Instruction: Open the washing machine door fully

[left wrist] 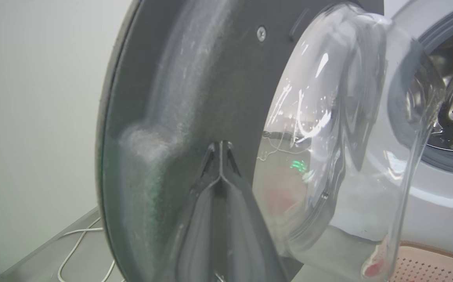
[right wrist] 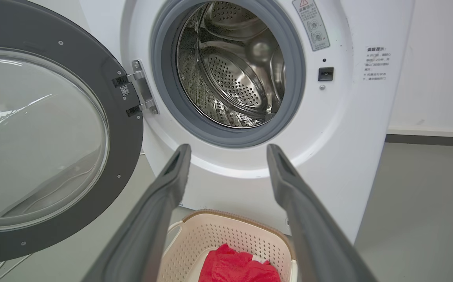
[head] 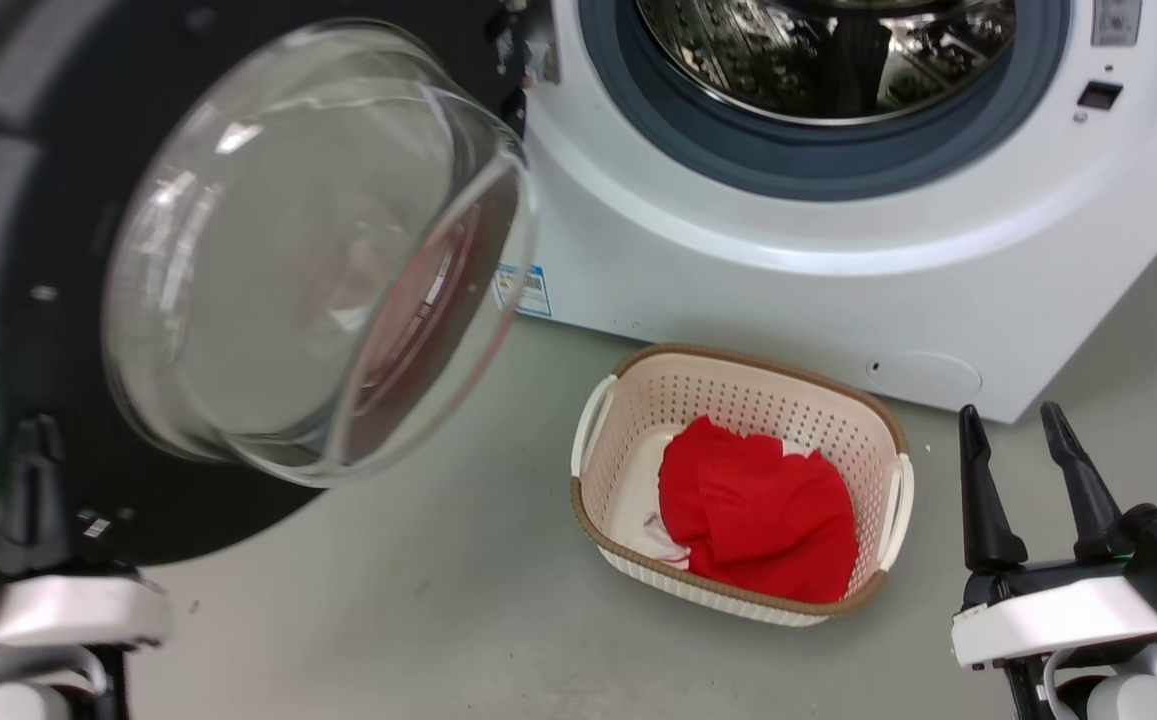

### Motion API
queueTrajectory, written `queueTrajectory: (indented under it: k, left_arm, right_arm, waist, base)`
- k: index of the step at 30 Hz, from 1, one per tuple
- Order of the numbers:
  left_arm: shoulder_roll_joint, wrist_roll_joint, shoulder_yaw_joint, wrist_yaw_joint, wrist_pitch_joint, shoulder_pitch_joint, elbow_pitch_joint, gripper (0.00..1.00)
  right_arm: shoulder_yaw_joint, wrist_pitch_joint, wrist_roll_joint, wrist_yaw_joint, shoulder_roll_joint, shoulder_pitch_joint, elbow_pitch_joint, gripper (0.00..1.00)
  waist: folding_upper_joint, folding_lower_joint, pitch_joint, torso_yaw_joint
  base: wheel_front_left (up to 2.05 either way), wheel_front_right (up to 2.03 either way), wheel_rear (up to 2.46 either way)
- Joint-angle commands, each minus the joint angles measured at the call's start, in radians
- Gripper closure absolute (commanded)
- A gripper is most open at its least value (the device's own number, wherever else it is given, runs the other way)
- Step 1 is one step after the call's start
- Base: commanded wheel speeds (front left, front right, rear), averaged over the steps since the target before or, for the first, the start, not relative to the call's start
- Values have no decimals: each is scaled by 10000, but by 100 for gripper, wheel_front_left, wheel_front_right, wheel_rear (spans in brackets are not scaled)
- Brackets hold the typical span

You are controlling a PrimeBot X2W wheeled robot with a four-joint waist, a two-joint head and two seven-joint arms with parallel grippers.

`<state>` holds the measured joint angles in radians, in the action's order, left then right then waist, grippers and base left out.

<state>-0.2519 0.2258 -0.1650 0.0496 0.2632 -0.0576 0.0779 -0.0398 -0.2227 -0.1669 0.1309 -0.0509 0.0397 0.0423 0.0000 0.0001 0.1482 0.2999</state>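
Note:
The washing machine door [head: 28, 250], a big black disc with a bulging glass bowl [head: 318, 250], stands swung out to the left of the washing machine [head: 788, 290]. Its metal hinge [right wrist: 142, 88] joins the door [right wrist: 126, 129] to the white front beside the steel drum [right wrist: 238, 66]. My left gripper [head: 33, 430] is shut, with its tips [left wrist: 220, 145] against the black inner face of the door [left wrist: 195, 78], beside the glass bowl [left wrist: 328, 117]. My right gripper [head: 1010, 415] hangs open at the lower right, holding nothing, and points at the machine [right wrist: 228, 150].
A cream perforated basket [head: 758, 362] with a red cloth [head: 758, 510] sits on the grey floor in front of the machine, between my arms. In the right wrist view the basket [right wrist: 226, 235] lies below the fingers. A white cable [left wrist: 77, 250] runs along the floor by the wall.

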Motion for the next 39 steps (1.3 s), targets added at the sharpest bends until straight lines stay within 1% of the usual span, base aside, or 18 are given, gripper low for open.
queueTrajectory:
  k: [1,4,10,14,18,21,25,29,31,35,36,37,38,39]
  left_arm:
    - [-118,46,-331,-31,20,-336,205,100]
    - [-222,89,-876,-208,14,-798,814,100]
    - [-705,-147,-1873,-494,11,-1762,2073,100]
    - [-877,-206,-2505,-614,14,-2233,2543,100]
    - [-957,-262,-2982,-814,13,-2564,3061,100]
    - [-976,-392,-3141,-977,11,-2690,3371,100]
    - [-691,-643,-3267,-1088,13,-2482,3330,100]
    - [-222,-832,-3545,-1147,21,-1980,2696,100]
    - [114,-927,-3631,-1203,21,-1641,2232,100]
    - [1038,-959,-3700,-1330,21,-827,1117,100]
    - [1236,-1008,-3659,-1384,21,-609,867,61]
    - [1440,-1060,-3592,-1384,21,-407,632,39]
    - [1603,-1063,-3493,-1435,21,-199,424,0]
    - [1704,-1078,-3394,-1449,19,6,237,0]
  right_arm:
    - [-10,21,44,-3,14,125,-61,0]
    - [2,89,118,-3,14,249,-184,0]
    - [54,164,283,-3,14,491,-351,0]
    - [16,181,308,-3,14,544,-366,0]
    - [-6,199,350,-3,15,620,-376,0]
    - [-3,190,342,-3,14,626,-333,0]
    - [37,98,207,-3,14,601,-224,0]
    - [81,-15,-9,-3,15,475,-56,0]
    - [83,-64,-82,-3,15,396,47,0]
    - [151,-141,-139,-3,15,236,177,0]
    - [155,-153,-134,-3,15,195,192,0]
    - [169,-161,-127,-3,14,168,210,0]
    - [180,-149,-140,-3,14,135,237,0]
    - [205,-162,-129,-3,14,86,242,0]
  waist:
    - [0,-1,211,-159]
    - [0,-1,462,-262]
    - [0,-1,880,-425]
    - [0,-1,979,-479]
    - [0,-1,1024,-496]
    - [0,-1,990,-504]
    - [0,-1,839,-568]
    - [0,-1,553,-669]
    - [0,-1,365,-712]
    - [0,-1,-1,-782]
    - [0,-1,-84,-792]
    - [0,-1,-160,-804]
    - [0,-1,-249,-815]
    - [0,-1,-319,-830]
  base:
    - [0,0,0]
    - [0,0,0]
    - [0,0,0]
    - [0,0,0]
    - [0,0,0]
    - [0,0,0]
    - [0,0,0]
    - [0,0,0]
    - [0,0,0]
    - [0,0,0]
    - [0,0,0]
    - [0,0,0]
    - [0,0,0]
    - [0,0,0]
